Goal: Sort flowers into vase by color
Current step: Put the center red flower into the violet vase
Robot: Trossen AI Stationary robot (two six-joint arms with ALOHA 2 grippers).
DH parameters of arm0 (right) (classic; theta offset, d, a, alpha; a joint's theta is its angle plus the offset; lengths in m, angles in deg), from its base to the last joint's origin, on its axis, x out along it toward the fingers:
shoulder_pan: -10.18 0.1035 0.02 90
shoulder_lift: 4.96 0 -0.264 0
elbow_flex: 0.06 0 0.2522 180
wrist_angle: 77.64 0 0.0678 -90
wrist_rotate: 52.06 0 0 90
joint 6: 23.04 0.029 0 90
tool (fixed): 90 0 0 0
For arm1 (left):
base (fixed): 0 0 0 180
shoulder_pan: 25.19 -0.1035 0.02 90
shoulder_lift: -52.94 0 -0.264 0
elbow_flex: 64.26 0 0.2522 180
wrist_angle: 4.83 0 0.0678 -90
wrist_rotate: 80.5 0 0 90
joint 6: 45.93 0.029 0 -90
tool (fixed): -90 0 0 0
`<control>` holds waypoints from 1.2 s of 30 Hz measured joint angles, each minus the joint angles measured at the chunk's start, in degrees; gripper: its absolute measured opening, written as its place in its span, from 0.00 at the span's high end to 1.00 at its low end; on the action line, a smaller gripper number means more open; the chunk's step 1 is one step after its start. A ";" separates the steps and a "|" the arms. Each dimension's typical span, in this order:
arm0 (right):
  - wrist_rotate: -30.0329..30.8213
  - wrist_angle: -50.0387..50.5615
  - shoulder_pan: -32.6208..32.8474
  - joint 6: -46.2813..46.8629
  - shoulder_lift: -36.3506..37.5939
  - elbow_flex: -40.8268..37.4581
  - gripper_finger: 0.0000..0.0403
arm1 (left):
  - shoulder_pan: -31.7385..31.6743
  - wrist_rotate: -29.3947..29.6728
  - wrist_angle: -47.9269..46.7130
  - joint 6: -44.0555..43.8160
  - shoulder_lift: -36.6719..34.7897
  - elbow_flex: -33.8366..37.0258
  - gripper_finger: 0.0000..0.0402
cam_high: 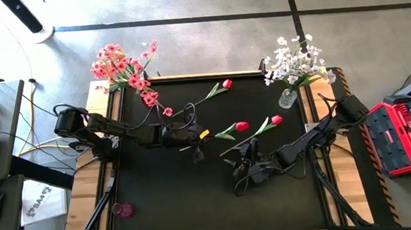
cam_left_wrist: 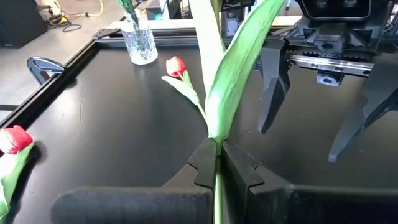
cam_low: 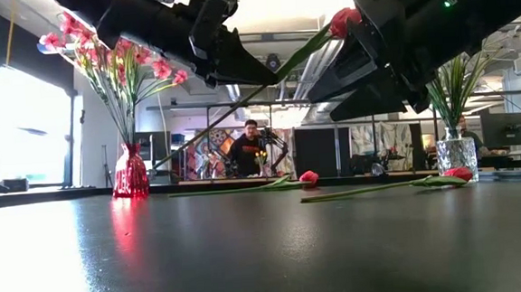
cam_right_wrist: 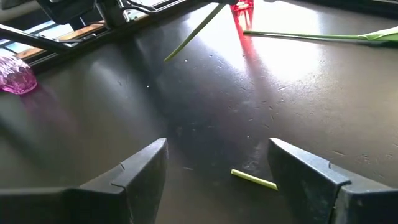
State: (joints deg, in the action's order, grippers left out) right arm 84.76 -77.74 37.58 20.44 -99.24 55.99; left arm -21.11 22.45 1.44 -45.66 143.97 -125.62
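My left gripper [cam_left_wrist: 216, 163] is above the middle of the mat [cam_high: 201, 135], shut on a red tulip's green stem. Its bud [cam_low: 343, 19] rides high beside the right arm. My right gripper [cam_right_wrist: 217, 168] is open and hovers low over the mat [cam_high: 239, 172], facing the left one and touching nothing. Two more red tulips lie flat on the mat, one toward the far edge [cam_high: 227, 85] and one near the clear vase [cam_high: 276, 120]. Pink sprays [cam_high: 125, 70] stand in a red vase [cam_low: 131, 172]. White sprays [cam_high: 294, 67] stand in a clear vase [cam_high: 287, 97]. My left gripper pinches the tulip's stem between its two fingers just below the base of the long leaf [cam_left_wrist: 216, 144], with the fingers lying across the stem. The flower is lifted clear of the mat and tilted, bud end up. Its cut lower end [cam_right_wrist: 186, 37] hangs free in the air.
The yellow-green cut end of a lying tulip's stem shows between my right fingers. A small pink glassy object [cam_high: 122, 208] sits near the mat's near left corner. Raised wooden rims [cam_high: 104, 174] border the mat. A person [cam_low: 247, 147] stands far behind the table.
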 joint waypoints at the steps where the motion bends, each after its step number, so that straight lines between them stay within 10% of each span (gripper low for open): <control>1: -0.28 0.00 0.00 0.00 0.00 0.00 0.35 | 0.00 0.00 0.00 0.00 0.00 0.00 1.00; 36: -4.39 2.28 -0.45 1.33 0.09 0.00 0.35 | -0.42 3.21 -3.65 -1.14 0.04 0.02 1.00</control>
State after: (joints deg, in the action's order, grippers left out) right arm 80.37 -75.46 37.13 21.77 -99.16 55.99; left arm -21.53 25.66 -2.22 -46.80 144.01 -125.60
